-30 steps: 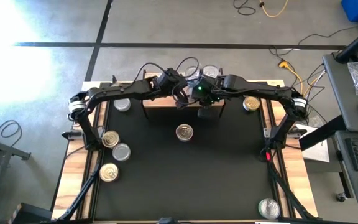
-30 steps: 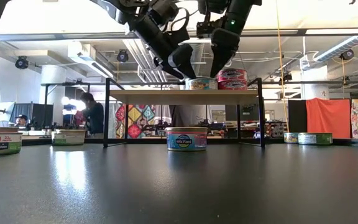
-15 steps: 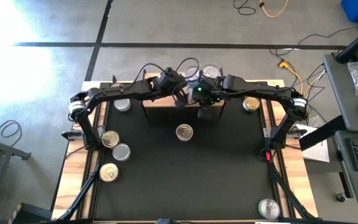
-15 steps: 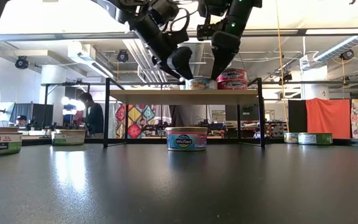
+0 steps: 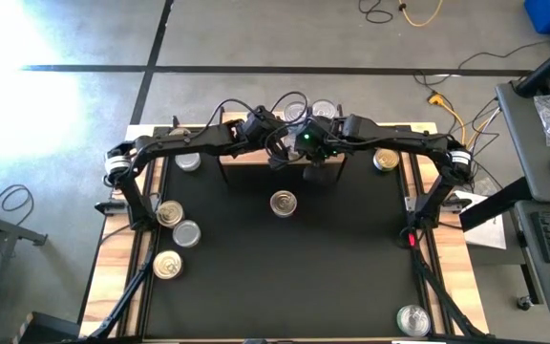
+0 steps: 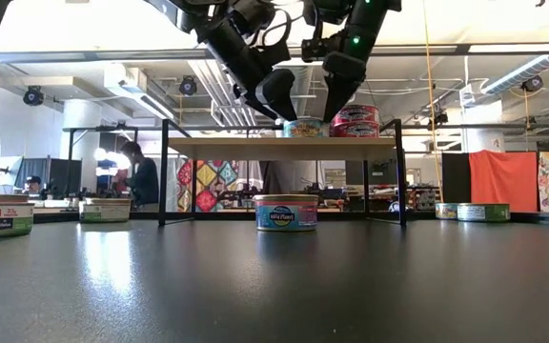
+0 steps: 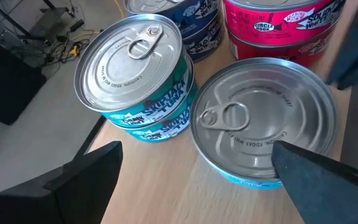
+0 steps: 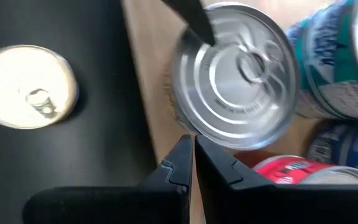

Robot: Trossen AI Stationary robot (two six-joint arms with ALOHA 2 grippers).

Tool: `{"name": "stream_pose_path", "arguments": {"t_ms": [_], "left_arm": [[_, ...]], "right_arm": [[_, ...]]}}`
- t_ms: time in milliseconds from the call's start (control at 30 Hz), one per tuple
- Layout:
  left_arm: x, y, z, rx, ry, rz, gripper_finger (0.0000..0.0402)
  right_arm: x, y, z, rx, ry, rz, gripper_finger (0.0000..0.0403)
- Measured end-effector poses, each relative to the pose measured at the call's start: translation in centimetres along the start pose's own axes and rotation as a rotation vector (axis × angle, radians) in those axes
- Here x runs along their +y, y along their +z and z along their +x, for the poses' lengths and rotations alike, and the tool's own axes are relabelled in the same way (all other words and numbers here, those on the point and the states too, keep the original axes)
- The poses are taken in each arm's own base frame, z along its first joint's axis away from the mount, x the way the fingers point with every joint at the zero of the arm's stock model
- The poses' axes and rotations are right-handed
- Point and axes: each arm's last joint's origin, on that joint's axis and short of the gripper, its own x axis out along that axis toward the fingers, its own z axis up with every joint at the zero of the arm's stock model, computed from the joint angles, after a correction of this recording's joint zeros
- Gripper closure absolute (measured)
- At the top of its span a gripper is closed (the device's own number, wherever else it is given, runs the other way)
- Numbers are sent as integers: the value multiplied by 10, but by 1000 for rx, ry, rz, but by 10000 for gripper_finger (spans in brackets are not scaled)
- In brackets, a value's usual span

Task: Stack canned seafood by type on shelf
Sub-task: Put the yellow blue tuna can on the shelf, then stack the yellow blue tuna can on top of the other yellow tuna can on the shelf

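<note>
A single teal-labelled tin [image 7: 263, 134] sits on the shelf [image 6: 281, 146], beside a two-high teal stack [image 7: 135, 74] and red tins [image 6: 355, 121]. The left tool [image 7: 197, 180] straddles it, fingers apart; the right tool [image 8: 193, 163] hovers alongside, fingers together. Judged next: grip and lift it onto its matching stack. More tins wait on the desk [image 5: 285, 277].

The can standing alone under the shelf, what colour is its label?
Blue, on the short round tin; the low view shows it best.
</note>
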Motion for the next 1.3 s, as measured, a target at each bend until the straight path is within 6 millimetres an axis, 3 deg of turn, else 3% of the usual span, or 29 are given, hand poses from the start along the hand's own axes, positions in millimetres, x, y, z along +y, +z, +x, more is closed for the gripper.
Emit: {"name": "stream_pose_path", "arguments": {"t_ms": [433, 633, 833, 967, 1167, 1300], "left_arm": [[0, 4, 1, -50, 6, -25, 3], [6, 17, -15, -99, 12, -38, 3], [1, 33, -36, -125, -12, -27, 3], [-26, 37, -57, -175, -156, 12, 3], [-102, 26, -96, -240, -346, 170, 3], [-150, 7, -126, -282, -409, 240, 3]], "right_arm": [[-3, 2, -4, -3, -19, -8, 390], [-6, 1, -34, -49, -26, 15, 390], [4, -15, -71, -45, -2, 49, 390], [16, -34, -99, 13, 27, 89, 390], [42, -71, -139, 55, -20, 216, 390], [67, -92, -149, 16, 9, 266, 390]]}}
